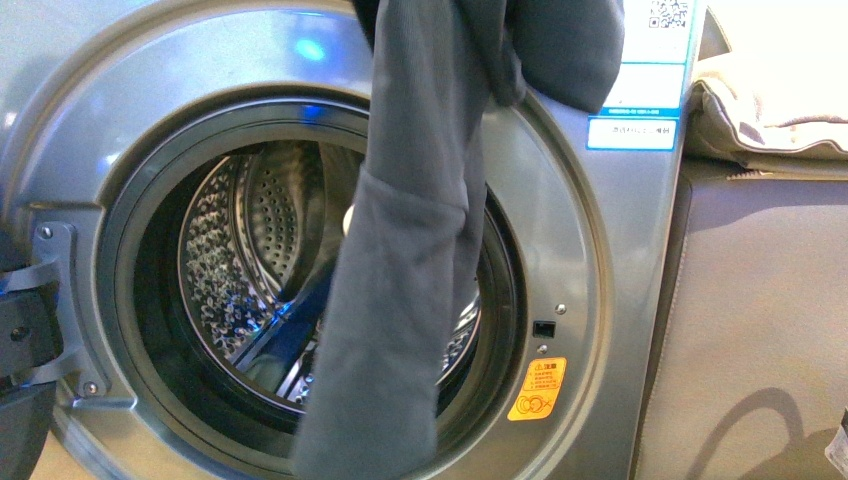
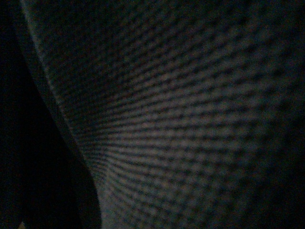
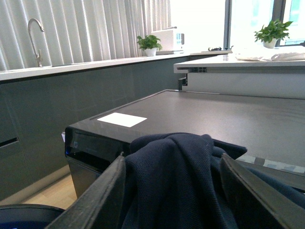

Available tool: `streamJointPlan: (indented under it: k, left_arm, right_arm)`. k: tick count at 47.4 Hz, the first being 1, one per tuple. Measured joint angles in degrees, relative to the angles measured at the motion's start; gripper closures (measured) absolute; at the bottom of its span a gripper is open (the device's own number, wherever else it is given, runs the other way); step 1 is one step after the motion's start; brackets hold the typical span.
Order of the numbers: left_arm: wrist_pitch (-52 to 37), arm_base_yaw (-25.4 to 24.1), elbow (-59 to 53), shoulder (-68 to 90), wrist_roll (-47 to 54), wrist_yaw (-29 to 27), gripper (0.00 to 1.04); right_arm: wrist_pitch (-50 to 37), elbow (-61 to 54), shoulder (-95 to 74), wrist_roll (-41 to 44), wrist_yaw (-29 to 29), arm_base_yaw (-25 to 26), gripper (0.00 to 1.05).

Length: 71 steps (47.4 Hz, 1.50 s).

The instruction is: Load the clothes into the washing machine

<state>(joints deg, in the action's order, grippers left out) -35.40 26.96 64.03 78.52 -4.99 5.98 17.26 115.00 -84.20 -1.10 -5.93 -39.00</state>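
- Front view: the clothes point(image 1: 400, 290) hang as one long strip, 12 o'clock to 6 o'clock, across the washing machine point(image 1: 600, 260) porthole, outside the drum point(image 1: 250, 230).
- Right wrist view: the right tool point(image 3: 174, 191) grips the bunched top between part-spread fingers.
- Left wrist view is dark; the left tool does not show.
- The drum likely lies behind and below the grip.

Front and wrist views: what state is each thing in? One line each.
washing machine: open, porthole exposed.
drum: no laundry in the part that shows.
clothes: hanging limp before the porthole, not inside.
right gripper: closed on the clothes, above the machine's top.
left gripper: not visible; its camera shows only dim fabric.
beige cloth: folded.
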Motion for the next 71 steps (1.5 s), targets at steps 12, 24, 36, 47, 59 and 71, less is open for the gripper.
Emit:
streamJointPlan:
  k: [12, 24, 36, 47, 59, 71]
  left_arm:
    - [-1.3, -5.1, -4.9, -0.9, -1.1, 0.2, 0.98]
    - [-3.8, -8.7, -12.9, -5.0, -1.6, 1.1, 0.98]
    - [-6.7, -10.0, -23.0, -9.2, -0.3, 2.1, 0.98]
    - [-11.2, -12.5, -31.2, -8.1, -0.7, 2.1, 0.98]
    - [-15.6, -15.1, -32.8, -2.4, -2.3, 1.5, 0.98]
    - [-18.5, -16.0, -32.5, 3.5, -3.5, 0.3, 0.98]
  right_arm:
    - [0.9, -3.3, 3.6, 0.1, -2.0, 0.7, 0.06]
    - [-2.6, -6.1, 4.0, 0.4, -4.5, 0.7, 0.08]
    - [-9.0, -9.5, 4.8, -0.6, -9.2, 0.5, 0.08]
    - [-14.3, -18.9, 9.2, -0.9, -13.2, -0.5, 0.08]
    - [-6.2, -30.0, 16.0, 1.0, -30.3, -2.3, 0.22]
    - [-13.7, -59.5, 36.0, 1.1, -25.2, 6.9, 0.56]
